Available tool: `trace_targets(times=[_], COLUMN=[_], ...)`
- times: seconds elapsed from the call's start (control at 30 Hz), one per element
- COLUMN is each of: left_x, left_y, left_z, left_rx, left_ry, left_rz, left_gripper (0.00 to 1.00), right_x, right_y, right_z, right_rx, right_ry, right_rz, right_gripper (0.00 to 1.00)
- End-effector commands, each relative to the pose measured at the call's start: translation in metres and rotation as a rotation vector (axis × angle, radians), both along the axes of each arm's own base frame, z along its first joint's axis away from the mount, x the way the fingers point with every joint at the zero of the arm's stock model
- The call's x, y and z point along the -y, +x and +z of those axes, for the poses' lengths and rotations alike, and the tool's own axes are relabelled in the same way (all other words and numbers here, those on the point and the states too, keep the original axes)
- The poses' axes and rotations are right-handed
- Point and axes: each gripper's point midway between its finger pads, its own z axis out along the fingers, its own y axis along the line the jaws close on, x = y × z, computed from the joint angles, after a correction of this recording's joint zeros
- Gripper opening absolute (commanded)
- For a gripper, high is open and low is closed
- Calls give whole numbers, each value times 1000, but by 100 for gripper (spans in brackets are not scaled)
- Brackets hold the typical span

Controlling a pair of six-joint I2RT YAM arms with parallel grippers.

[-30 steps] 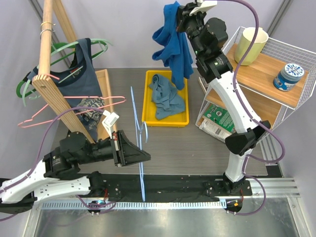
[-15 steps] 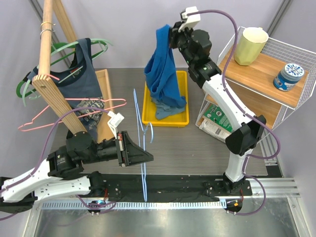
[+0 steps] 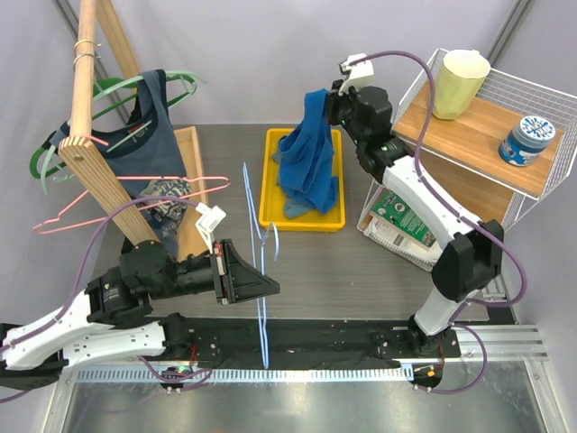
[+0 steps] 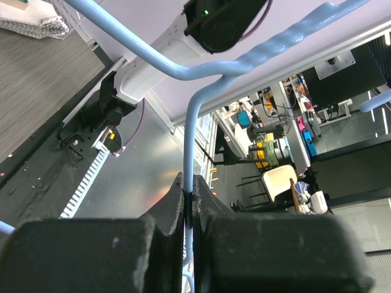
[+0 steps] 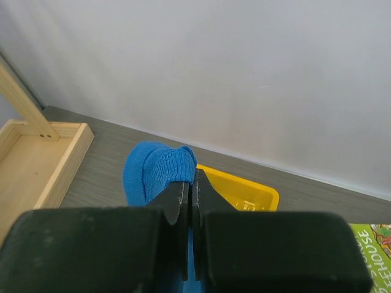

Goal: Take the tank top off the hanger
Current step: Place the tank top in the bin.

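1. The blue tank top [image 3: 308, 162] hangs bunched from the right gripper [image 3: 330, 97] over the middle of the worktop's far edge. It is off the hanger and well apart from it.
2. Its lower folds sag into the yellow tray [image 3: 302, 226], onto a grey-blue garment [image 3: 293, 209] lying there.
3. In the right wrist view, the right gripper [image 5: 190, 183] has its jaws pinched nearly closed on a fold of the tank top [image 5: 156, 174].
4. The light blue hanger [image 3: 262, 316] stands bare and roughly upright near the middle of the near edge.
5. The left gripper [image 3: 257, 287] is clamped tight on the hanger's thin bar [image 4: 189, 134], as the left wrist view shows [image 4: 188, 201].
6. At the far left corner, a wooden rack [image 3: 86, 117] carries a dark tank top [image 3: 149, 126] on a green hanger [image 3: 185, 86] and an empty pink hanger [image 3: 135, 203].
7. A wire shelf [image 3: 505, 194] stands along the right edge.
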Motion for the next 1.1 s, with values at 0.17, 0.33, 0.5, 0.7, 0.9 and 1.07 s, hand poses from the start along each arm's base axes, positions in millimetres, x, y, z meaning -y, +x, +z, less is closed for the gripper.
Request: trace_targets(times=[0.17, 0.33, 0.5, 0.7, 0.9, 1.07], left_x=[1, 5, 6, 7, 13, 20], left_y=[2, 2, 2, 4, 8, 11], left_z=[16, 14, 13, 20, 24, 26], left_rx=[29, 12, -8, -11, -3, 3], left_ry=[-45, -43, -55, -78, -75, -69], left_rz=[7, -1, 1, 14, 20, 22], left_gripper=[0, 0, 0, 0, 0, 0], right_x=[-38, -63, -44, -32, -31, -23], right_y=[-50, -70, -75, -80, -110, -156], right_z=[-71, -167, -241, -201, -151, -103], right_rx=[-204, -437, -610, -556, -486, -431], right_ry=[138, 87, -119, -224, -304, -268], right_rz=[243, 248, 65, -28, -49, -20], right_gripper=[1, 1, 8, 51, 80, 85])
